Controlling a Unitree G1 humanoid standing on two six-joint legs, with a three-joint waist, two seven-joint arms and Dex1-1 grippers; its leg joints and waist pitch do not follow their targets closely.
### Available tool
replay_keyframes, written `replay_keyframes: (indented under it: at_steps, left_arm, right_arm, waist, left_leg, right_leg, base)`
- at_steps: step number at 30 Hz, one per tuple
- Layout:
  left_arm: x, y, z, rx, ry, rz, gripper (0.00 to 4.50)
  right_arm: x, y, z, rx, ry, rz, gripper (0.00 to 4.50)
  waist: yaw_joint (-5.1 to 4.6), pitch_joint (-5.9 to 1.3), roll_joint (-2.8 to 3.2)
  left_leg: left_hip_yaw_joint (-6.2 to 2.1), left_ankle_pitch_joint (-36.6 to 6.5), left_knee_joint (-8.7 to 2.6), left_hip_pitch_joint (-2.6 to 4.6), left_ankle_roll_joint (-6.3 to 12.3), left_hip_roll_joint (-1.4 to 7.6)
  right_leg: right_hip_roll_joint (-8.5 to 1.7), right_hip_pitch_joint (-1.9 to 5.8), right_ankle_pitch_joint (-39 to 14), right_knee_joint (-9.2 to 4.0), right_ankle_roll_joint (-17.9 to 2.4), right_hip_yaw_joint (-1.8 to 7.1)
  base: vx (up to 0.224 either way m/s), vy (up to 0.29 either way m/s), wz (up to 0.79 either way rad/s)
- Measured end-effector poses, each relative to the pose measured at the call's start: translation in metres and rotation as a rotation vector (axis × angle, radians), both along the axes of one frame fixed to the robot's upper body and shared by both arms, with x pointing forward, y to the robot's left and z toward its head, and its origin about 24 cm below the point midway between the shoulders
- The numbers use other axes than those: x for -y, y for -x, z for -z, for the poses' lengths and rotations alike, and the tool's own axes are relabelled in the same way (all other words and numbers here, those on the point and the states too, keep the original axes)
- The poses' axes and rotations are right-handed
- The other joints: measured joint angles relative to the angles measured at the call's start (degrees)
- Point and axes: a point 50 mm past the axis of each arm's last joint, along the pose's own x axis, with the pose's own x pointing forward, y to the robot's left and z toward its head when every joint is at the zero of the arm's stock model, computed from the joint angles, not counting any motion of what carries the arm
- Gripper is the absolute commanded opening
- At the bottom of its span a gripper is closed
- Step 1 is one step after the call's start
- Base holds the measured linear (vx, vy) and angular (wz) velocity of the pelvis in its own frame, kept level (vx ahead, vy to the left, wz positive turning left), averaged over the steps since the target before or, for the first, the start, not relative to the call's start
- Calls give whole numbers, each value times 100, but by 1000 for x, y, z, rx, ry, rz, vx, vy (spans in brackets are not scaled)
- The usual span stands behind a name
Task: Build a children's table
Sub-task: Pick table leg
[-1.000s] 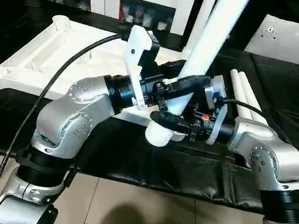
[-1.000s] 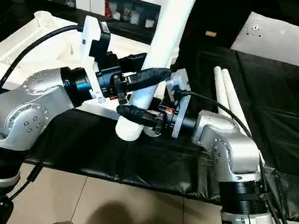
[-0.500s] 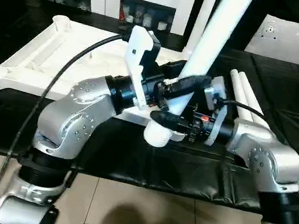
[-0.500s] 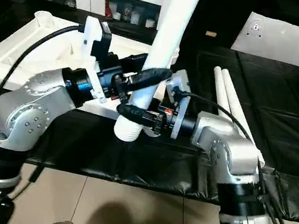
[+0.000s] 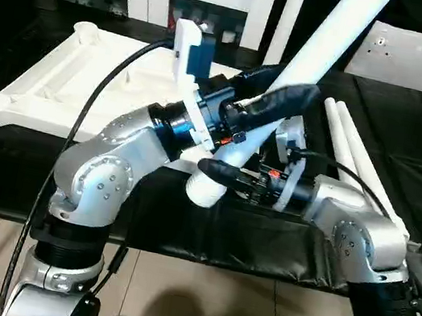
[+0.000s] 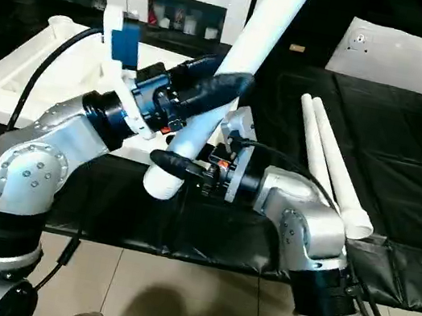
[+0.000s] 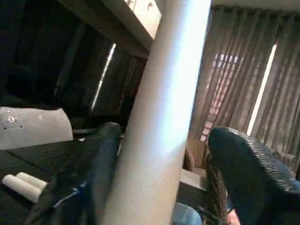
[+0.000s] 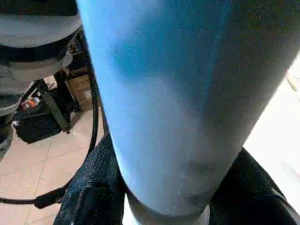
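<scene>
White plastic, upturned: one square table top point(image 5: 86, 75) lies ribbed side up on the black-covered bench point(image 5: 411, 136), toward its far left corner, a round socket showing at each visible corner. To its right both arms meet over the bench's near edge around one long white leg point(image 6: 252, 42), which slants up and away with its thick end low. The left gripper point(image 5: 266, 102) has its two black fingers spread either side of the leg; in its wrist view one finger point(image 7: 243, 159) stands clear of the leg, so it is loosened rather than clamped. The right gripper point(image 6: 185, 166) is closed round the thick end, a finger on each side, bearing the leg. Further right, two more legs point(image 6: 329, 158) lie side by side on the cloth, touching, running toward the near right edge. At the far right corner one flat white board point(image 5: 420, 60) stands.
</scene>
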Motion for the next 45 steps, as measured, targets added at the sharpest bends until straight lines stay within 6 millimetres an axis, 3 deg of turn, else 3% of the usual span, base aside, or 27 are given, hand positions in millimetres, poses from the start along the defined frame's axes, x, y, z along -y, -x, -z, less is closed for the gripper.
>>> replay_keyframes:
  at_steps: [8, 13, 16, 23, 30, 36, 45]
  left_arm:
    - [2, 5, -12, -54, 181, -4, 419]
    - [-21, -2, -12, -60, 198, -137, 428]
    - [-39, -3, 8, -70, 67, -294, 428]
    - [-88, 3, 77, -199, -343, -712, 428]
    - [-108, 22, 108, -240, -418, -950, 428]
    - [-111, 29, 119, -256, -442, -997, 428]
    - [-101, 25, 119, -223, -441, -980, 428]
  right_arm:
    - [-4, 0, 2, -42, -73, 133, 189]
    - [10, 5, 3, -25, -53, 247, 189]
    - [15, 15, 7, -15, -33, 316, 189]
    - [34, 29, 17, 16, 121, 634, 189]
    - [50, 38, 37, -55, 174, 864, 189]
    - [65, 38, 34, 6, 185, 1002, 189]
    - [55, 42, 40, -77, 131, 981, 189]
  waist:
    - [-7, -2, 9]
    - [-15, -6, 19]
    - [-25, -6, 22]
    - [-114, -3, 52]
    - [-202, -3, 47]
    - [-220, -2, 46]
    - [-301, -4, 52]
  left_leg:
    - [-1, 3, 0, 1, -5, 1]
    - [-1, 4, -1, 11, -9, 1]
    - [-1, 4, -4, 12, -10, 2]
    - [-6, 14, -12, 18, -28, 3]
    - [-5, 14, -12, 21, -29, 3]
    - [-5, 14, -13, 21, -29, 2]
    - [-5, 14, -13, 20, -29, 2]
  right_leg:
    - [2, 0, 4, 2, -4, -1]
    - [4, 7, 7, -1, -1, 3]
    - [7, 6, 7, -3, 2, 4]
    - [11, 8, 4, -4, 24, 7]
    - [11, 4, -10, -6, 56, 13]
    - [11, 3, -7, -7, 65, 16]
    - [12, 1, -5, -8, 68, 19]
  base:
    - [0, 0, 0]
    - [0, 0, 0]
    - [0, 0, 0]
    - [0, 0, 0]
    - [0, 0, 0]
    - [0, 0, 0]
    - [0, 0, 0]
